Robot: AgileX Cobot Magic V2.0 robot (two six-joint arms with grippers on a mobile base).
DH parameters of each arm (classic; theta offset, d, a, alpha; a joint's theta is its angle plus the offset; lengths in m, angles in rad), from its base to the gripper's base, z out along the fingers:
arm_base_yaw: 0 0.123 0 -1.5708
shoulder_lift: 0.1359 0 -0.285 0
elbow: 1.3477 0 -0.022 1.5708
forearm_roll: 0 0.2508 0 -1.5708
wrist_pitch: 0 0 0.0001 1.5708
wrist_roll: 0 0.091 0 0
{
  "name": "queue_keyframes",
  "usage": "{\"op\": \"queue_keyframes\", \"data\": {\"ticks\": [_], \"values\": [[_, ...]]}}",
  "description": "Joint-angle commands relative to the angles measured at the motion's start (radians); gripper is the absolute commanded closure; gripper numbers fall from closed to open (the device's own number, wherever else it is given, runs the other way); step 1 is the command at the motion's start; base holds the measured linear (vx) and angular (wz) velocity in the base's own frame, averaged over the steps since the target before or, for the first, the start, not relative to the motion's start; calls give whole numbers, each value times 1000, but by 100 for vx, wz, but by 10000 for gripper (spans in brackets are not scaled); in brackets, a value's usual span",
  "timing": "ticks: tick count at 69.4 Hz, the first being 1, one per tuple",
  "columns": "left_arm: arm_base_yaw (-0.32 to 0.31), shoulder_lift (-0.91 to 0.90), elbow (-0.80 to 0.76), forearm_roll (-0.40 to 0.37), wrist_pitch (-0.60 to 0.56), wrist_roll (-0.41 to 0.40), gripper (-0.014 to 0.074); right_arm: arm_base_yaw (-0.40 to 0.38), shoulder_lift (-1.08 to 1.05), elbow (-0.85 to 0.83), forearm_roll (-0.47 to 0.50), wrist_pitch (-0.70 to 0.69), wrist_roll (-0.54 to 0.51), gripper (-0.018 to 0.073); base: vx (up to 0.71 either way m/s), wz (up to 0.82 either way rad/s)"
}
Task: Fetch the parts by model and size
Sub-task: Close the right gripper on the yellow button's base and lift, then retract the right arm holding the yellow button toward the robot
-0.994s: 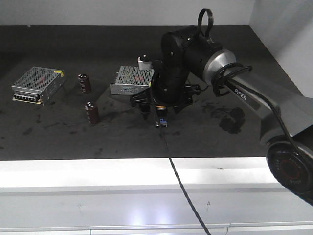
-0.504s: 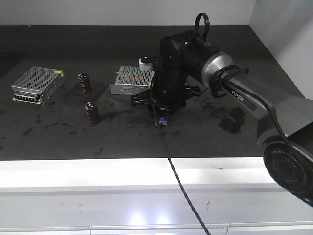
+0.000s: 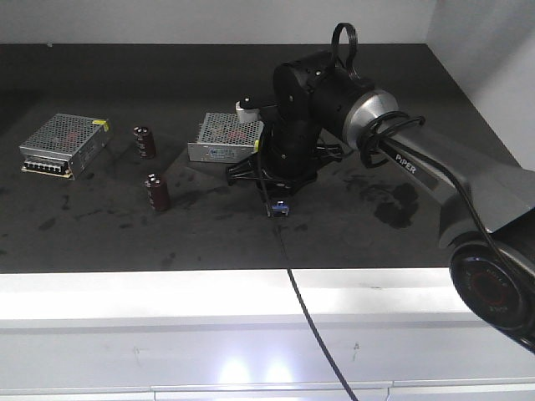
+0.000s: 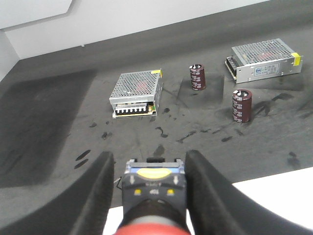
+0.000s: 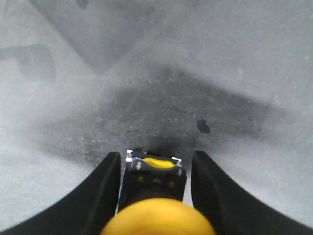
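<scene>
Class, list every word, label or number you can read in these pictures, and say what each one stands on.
"PIPER": white letters on the arm.
Side label on the right mesh box: too small to read.
Markings on the red-capped switch: blurred, unreadable.
Markings on the yellow-capped switch: blurred, unreadable.

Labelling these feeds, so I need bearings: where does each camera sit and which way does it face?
Exterior front: before the table's white edge, looking down over the dark tabletop; right arm shows.
Left wrist: near that edge, facing the back wall past two mesh boxes and two capacitors; left tool flanks the red-capped switch.
Right wrist: aimed down at the tabletop; right tool flanks the yellow-capped switch.
Shared: exterior and left wrist show the boxes and capacitors.
</scene>
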Motion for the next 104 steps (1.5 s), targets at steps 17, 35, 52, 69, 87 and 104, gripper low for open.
{"op": "queue_keyframes", "data": {"ticks": [17, 35, 52, 69, 87, 104], "values": [[-6, 6, -27, -3, -67, -2, 603, 28, -191, 60, -107, -157, 3, 568, 0, 0], [-6, 6, -27, -3, -66, -3, 603, 26, -365, 349, -110, -405, -1, 565, 0, 0], [-6, 6, -27, -3, -66, -3, 603, 26, -549, 670, -119, -730, -1, 561, 0, 0], [-6, 6, -27, -4, -66, -3, 603, 26, -743, 937, -161, -995, 0, 561, 0, 0], [-6, 6, -27, -14, -66, -7, 603, -2, -939, 1152, -170, -1175, 0, 561, 0, 0], [-6, 6, -27, -14, -67, -7, 603, -136, -1115, 1312, -159, -1225, 1, 561, 0, 0]]}}
